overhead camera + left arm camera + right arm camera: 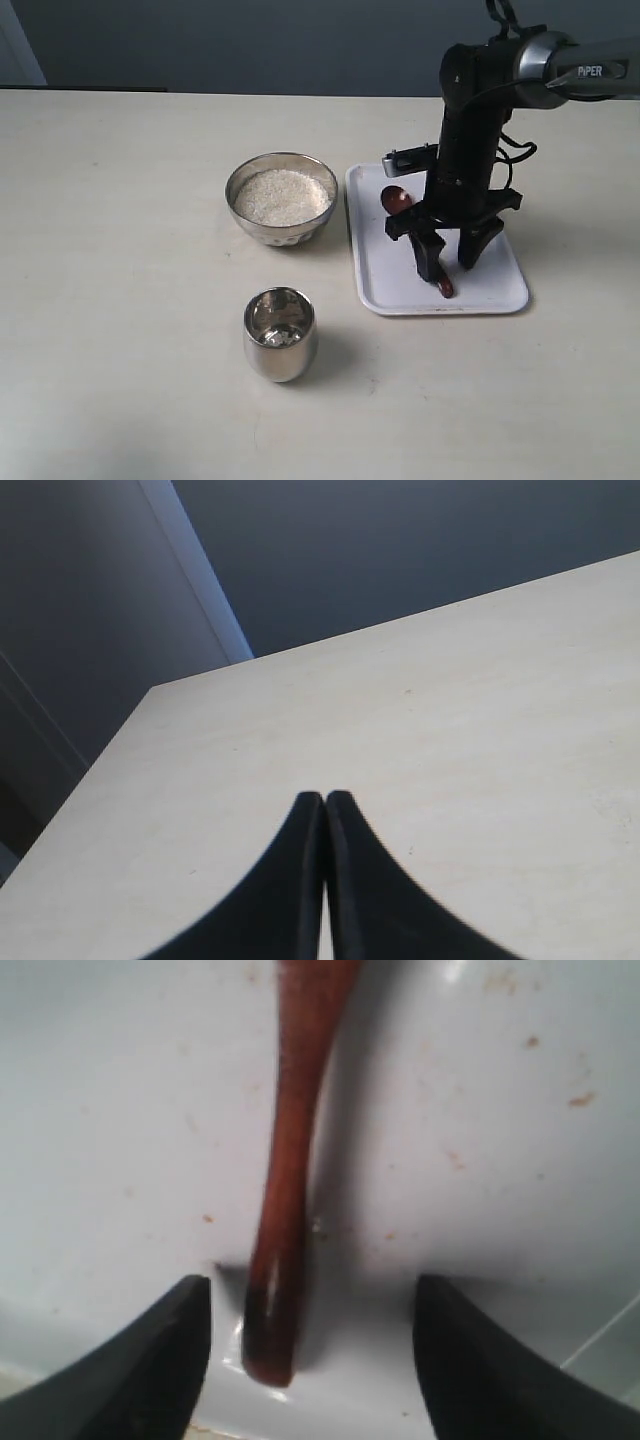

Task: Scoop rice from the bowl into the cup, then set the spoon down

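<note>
The reddish-brown wooden spoon lies on a white tray, its handle running toward the tray's front edge. My right gripper hangs low over the handle's end, open, one finger on each side and not touching it. The silver bowl left of the tray is full of white rice. The polished steel cup stands in front of the bowl with a few grains at its bottom. My left gripper is shut and empty over bare table, out of the exterior view.
The tray's raised rim lies just past the spoon handle's end. The small grey-and-black object near the spoon's bowl is part of my right arm. Pale tabletop stretches left of the bowl and cup.
</note>
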You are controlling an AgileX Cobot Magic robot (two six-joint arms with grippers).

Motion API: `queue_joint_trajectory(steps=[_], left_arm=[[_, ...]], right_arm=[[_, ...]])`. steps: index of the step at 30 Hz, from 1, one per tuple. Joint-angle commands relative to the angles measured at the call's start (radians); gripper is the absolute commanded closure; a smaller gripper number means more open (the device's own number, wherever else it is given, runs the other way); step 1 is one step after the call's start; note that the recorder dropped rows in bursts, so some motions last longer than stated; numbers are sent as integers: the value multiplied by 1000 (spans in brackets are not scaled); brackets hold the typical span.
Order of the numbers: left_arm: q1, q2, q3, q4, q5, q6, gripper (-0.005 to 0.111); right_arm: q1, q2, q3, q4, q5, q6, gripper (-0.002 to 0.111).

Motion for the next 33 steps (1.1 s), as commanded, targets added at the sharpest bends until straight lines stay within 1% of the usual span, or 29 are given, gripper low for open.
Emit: queue_joint_trajectory(steps=[1,7,9,10,13,16,17,26,29,33], left_arm=[[-1,-5,-2,-4,-7,-3,106],[-1,-5,-2,-4,-7,-3,106],[-1,-5,-2,-4,-7,-3,106],[-1,-5,-2,-4,-7,-3,106],[-1,-5,-2,-4,-7,-3,106],[-1,-5,-2,-4,-7,-3,106],[-1,-5,-2,-4,-7,-3,106],[-1,-5,-2,-4,-7,-3,106],[-1,-5,-2,-4,-7,-3,106],[-1,-5,-2,-2,-7,-3,106]], right_arm=[[-2,-47,6,-74,-14,-9,47],[-4,-196,6,-42,-14,-9,47],[-2,-265,6,6,-14,-25,51],[-2,-303,11,34,-14,-48,55],[-2,-423,72,136,-14,-116,76],[-2,-578,200,185,-92,-147,104],[-2,-635,252,193,-132,-147,108],[-2,-1105,710,196,-590,-147,108],[-2,-1214,796,220,-676,-145,108],[-2,-1308,867,266,-688,-145,108]])
